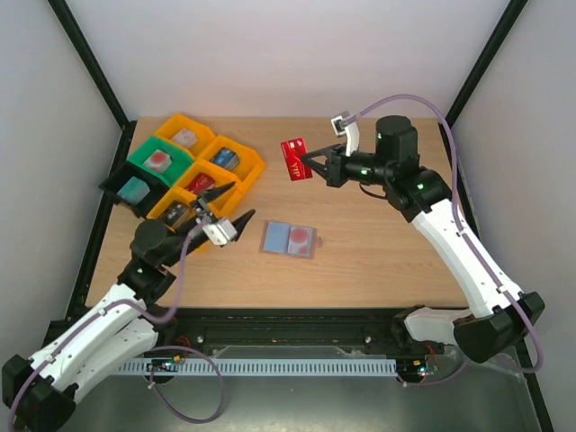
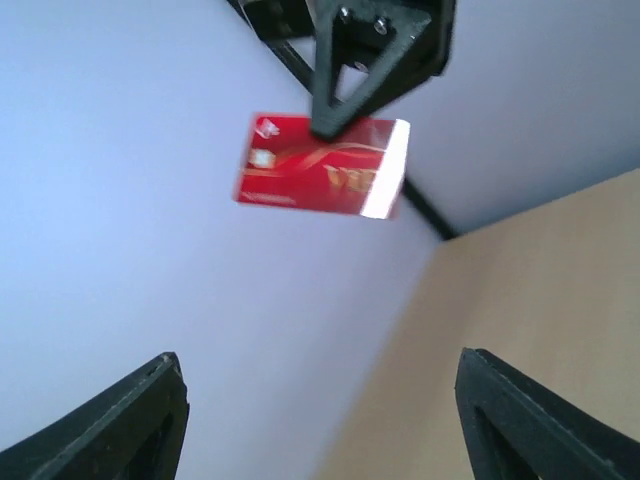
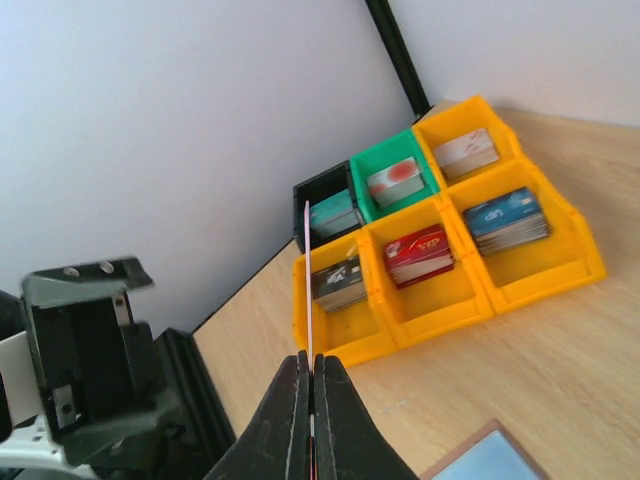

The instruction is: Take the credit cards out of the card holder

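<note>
1. Sorting trays (image 1: 255,169), far L: yellow, green and black bins, a card stack in each. Prob. your drop-off.
2. Left hand (image 1: 232,207): fingers spread, empty, raised just L of the holder; looks ready to take the red card from the right hand.
3. Card holder (image 1: 314,241): flat at mid worktop, blue-grey card (image 1: 286,238) w/ red dot showing in it, so you're not done.
4. Red card (image 1: 295,159): held aloft near the trays, well apart from the holder.
5. Right hand (image 1: 308,164): pressed together, pinching that card by one edge.
6. Worktop (image 1: 378,261): pale wood-look. Room: white walls, black frame posts.

A red credit card (image 1: 295,159) hangs aloft; the card holder (image 1: 290,239) lies flat on the table (image 1: 378,261), blue-grey face up.
</note>
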### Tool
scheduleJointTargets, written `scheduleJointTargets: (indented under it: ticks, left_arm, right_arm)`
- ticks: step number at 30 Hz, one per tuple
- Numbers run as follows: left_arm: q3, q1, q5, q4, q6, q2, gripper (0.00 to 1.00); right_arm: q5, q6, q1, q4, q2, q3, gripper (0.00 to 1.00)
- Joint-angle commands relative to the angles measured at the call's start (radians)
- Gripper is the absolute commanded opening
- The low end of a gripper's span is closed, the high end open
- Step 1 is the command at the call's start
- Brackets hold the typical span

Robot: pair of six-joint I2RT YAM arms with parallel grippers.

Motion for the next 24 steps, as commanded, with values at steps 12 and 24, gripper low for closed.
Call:
scheduleJointTargets:
  ticks: [12,24]
  left_arm:
    - [-0.120,-0.012,0.150,0.445,1.470,0.060,0.75]
    - [-0.075,-0.046,0.174,0.361,1.504,0.085,0.59]
  right_arm:
    - [-0.078,0.174,0.214,0.093,-0.042,-0.122,0.01]
    - [-0.059,0.179,0.288,0.141,0.005,-0.119,0.02]
